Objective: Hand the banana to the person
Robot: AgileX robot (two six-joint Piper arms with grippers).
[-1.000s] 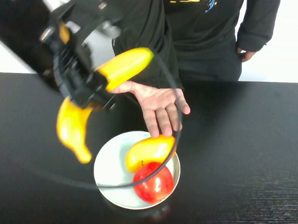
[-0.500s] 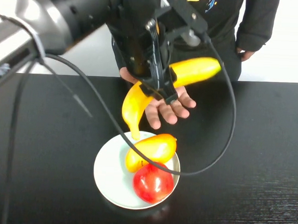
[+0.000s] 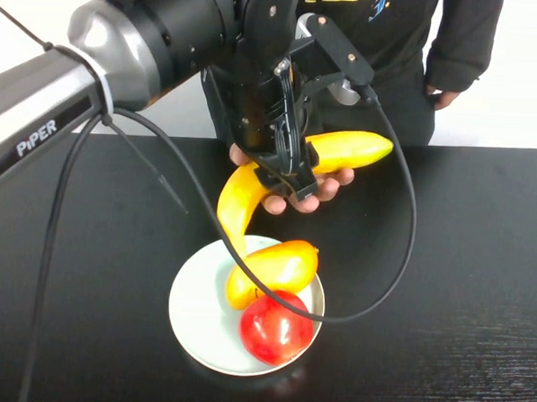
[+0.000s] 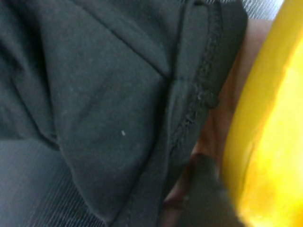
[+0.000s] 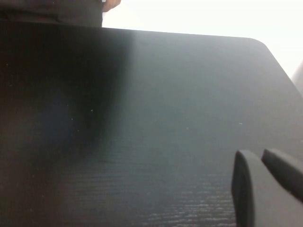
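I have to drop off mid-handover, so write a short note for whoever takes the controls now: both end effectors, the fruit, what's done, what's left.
Left end effector: opening around the banana, held above the person's open hand at the table's far edge.
Right end effector: low over bare table, holding nothing, fingers close together.
Plate: holds a mango and an apple.
Done: banana lifted and brought to the hand.
Left: finish releasing it into the palm, then pull the left arm back.

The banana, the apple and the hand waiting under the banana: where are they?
banana (image 3: 352, 150), high view, its thick end right of the left gripper (image 3: 293, 171).
apple (image 3: 275, 327), high view, its red middle.
person's hand (image 3: 328, 180), high view, fingertips below the banana.
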